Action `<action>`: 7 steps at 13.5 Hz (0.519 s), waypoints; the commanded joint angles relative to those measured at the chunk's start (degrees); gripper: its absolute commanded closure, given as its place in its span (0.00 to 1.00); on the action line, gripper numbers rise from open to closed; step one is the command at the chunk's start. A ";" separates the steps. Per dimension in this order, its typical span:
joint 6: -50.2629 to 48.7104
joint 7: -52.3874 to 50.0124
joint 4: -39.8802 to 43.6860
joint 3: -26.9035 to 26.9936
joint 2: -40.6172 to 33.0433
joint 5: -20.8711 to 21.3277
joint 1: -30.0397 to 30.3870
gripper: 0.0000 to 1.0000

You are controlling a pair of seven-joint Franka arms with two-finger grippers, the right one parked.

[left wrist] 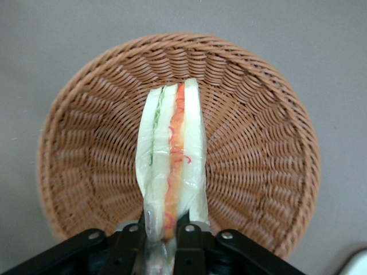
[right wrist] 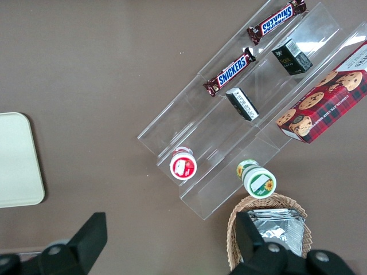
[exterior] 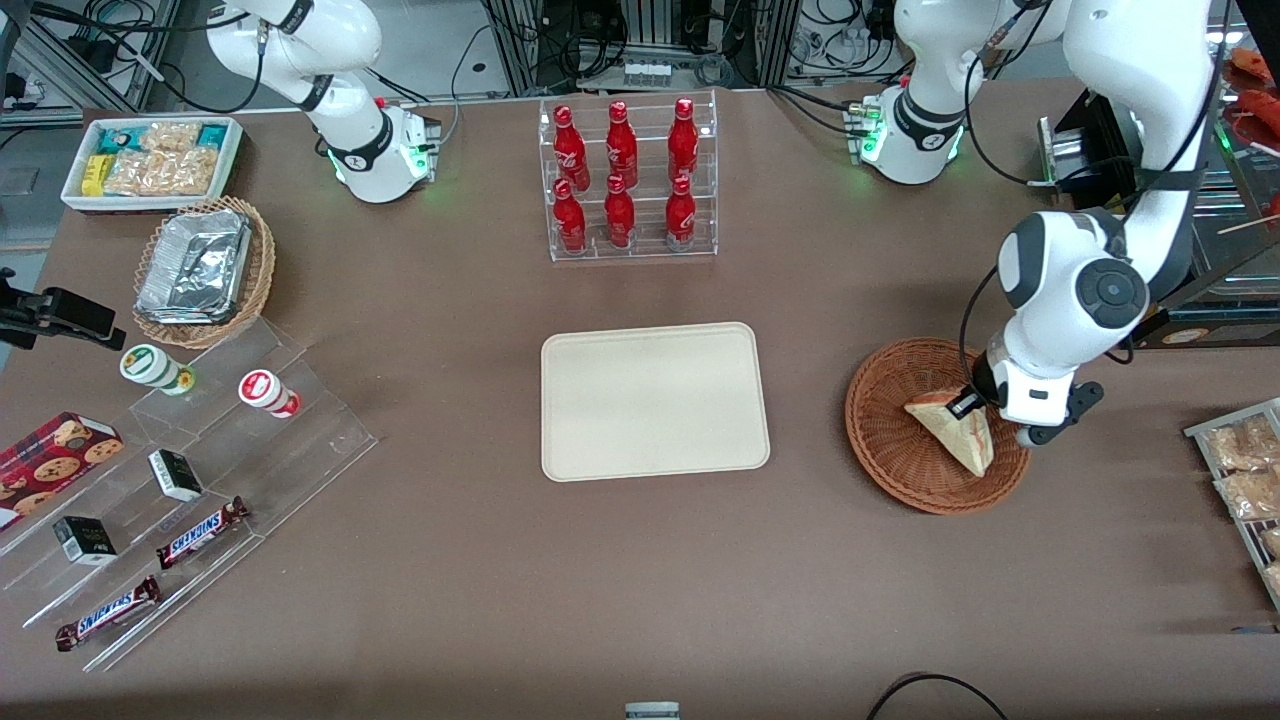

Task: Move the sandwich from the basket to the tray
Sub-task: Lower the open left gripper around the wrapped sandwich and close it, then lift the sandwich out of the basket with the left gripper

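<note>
Over the basket (exterior: 905, 455) I have the hand (exterior: 968, 404) clenched on the sandwich (exterior: 955, 430) by one corner, so its filling stripe faces the wrist camera and the wedge hangs free. It looks well raised, clear of the weave. I judge the tray (exterior: 655, 400), bare and nearby, is next.

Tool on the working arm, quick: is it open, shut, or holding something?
Tool: shut on the sandwich, over the basket.
</note>
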 commanded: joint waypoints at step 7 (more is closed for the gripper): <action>-25.51 -1.35 27.96 -0.10 0.67 -0.37 -15.23 1.00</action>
